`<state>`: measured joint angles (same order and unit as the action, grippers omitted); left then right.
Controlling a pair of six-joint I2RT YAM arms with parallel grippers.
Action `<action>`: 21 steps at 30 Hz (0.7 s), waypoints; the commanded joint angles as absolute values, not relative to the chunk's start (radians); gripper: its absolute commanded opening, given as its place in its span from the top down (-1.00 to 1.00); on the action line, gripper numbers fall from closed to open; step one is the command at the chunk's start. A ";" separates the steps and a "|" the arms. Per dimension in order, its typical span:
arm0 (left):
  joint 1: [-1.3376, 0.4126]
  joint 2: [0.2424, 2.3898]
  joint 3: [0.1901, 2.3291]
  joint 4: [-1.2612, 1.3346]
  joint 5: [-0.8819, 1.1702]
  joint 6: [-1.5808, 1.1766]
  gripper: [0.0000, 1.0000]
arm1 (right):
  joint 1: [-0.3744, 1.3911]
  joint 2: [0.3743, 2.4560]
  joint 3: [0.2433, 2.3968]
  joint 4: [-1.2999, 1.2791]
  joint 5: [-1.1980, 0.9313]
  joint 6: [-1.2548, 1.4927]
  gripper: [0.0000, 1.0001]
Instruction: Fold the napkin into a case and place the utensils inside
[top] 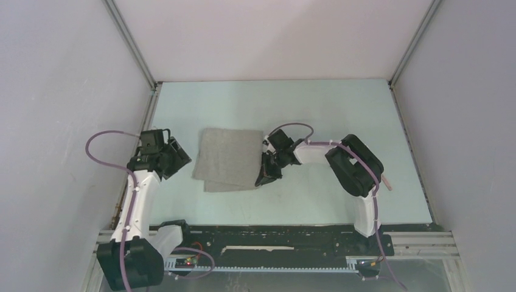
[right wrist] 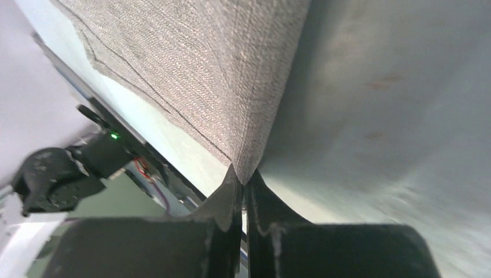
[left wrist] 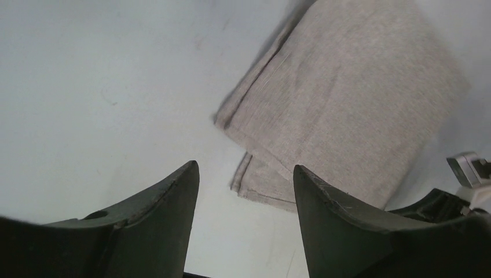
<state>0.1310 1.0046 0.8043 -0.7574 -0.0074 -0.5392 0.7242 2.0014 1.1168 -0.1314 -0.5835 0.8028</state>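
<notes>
You get only tip of pinkish utensil handle (top: 386,182) at far right, rest hidden behind right arm (top: 354,165); fork or spoon, can't tell. Napkin (top: 228,157) at centre, folded double, near-square, no clear long axis, lower layer peeking at near edge. Right gripper (right wrist: 243,179) pinched shut on its near-right corner. Left gripper (left wrist: 246,167) spread wide, just left of napkin.

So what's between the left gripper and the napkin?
Only a thin strip of bare table. The top view shows the left gripper, open, just beside the napkin, not touching it.
</notes>
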 commanded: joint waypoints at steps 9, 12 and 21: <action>0.126 1.014 0.835 -0.668 0.282 -0.493 -0.36 | 0.487 2.165 1.580 -1.110 -0.352 0.076 1.00; 0.126 1.028 0.839 -0.663 0.326 -0.484 -0.37 | 0.430 2.254 1.750 -1.221 -0.045 0.081 1.00; 0.040 1.086 0.808 -0.569 0.375 -0.545 -0.41 | 0.373 2.528 2.319 -1.059 0.381 -0.205 0.66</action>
